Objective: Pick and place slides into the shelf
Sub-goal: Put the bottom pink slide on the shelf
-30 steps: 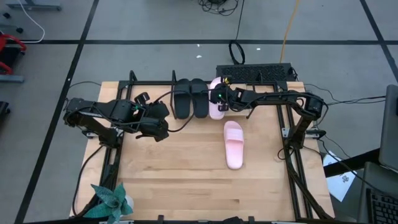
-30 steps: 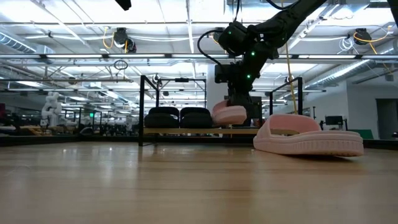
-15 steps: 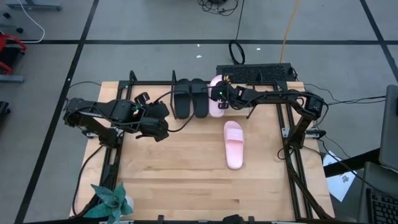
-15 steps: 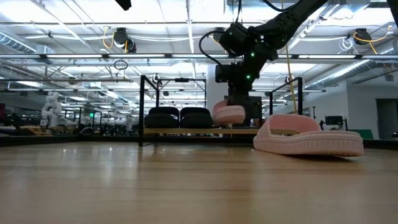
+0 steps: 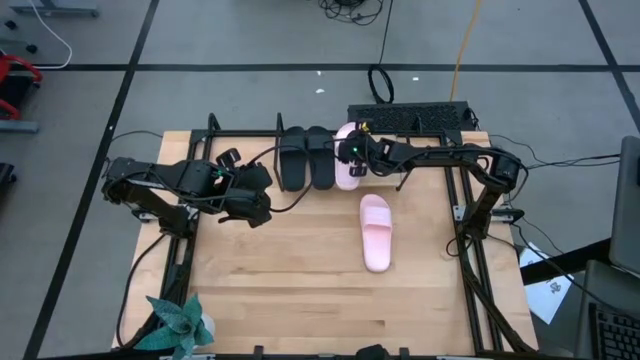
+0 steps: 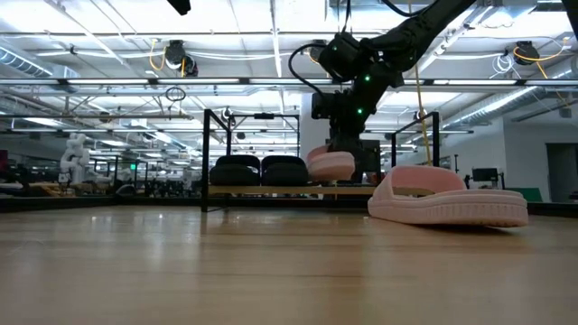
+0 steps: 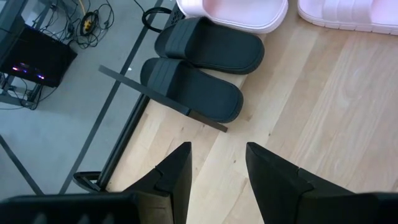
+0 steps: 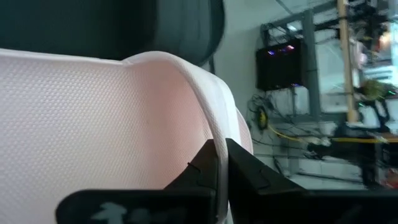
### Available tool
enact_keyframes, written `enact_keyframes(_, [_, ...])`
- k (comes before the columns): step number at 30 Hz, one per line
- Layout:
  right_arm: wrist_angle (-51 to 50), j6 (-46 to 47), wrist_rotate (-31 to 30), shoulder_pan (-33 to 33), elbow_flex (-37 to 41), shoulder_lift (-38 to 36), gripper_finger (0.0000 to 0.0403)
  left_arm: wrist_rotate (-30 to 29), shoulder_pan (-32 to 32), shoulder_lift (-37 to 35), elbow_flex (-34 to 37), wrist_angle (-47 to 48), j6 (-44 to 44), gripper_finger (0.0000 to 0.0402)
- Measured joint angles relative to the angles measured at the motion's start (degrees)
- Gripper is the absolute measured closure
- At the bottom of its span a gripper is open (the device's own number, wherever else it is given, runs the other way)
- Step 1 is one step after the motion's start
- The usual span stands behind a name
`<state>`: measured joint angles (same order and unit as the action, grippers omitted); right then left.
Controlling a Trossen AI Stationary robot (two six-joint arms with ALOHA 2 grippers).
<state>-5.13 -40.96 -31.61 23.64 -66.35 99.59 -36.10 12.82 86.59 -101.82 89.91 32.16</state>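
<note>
Three slides (image 5: 321, 156) on shelf (image 6: 271, 190)

From my station the tabletop (image 5: 300, 270) reads as pale wood planks with visible grain and a soft satin sheen. The 2 black slides (image 7: 199, 68) look matt, like smooth foam or rubber, with no glare. The pink slide in my right gripper (image 8: 219, 163) shows a fine dimpled texture on its footbed (image 8: 93, 118) and a smooth rounded rim. The other pink slide (image 6: 447, 200) on the table has a ridged sole edge. The shelf (image 6: 271, 190) is a light wood board with thin matt black metal uprights. My left gripper's fingers (image 7: 177, 171) look like dull black plastic.
</note>
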Motion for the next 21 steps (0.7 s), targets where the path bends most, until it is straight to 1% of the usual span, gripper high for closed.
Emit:
enact_keyframes(2, [-0.2, 1.1, 1.7, 0.0, 0.0, 0.0, 0.0395, 0.0, 0.0, 0.0, 0.0, 0.0, 0.0, 0.0252])
enact_keyframes(6, [-0.3, 1.5, 2.7, 0.0, 0.0, 0.0, 0.0386, 0.0, 0.0, 0.0, 0.0, 0.0, 0.0, 0.0252])
enact_keyframes(21, [-0.7, 3.4, 3.2, 0.0, 0.0, 0.0, 0.0381, 0.0, 0.0, 0.0, 0.0, -0.2, 0.0, 0.0252])
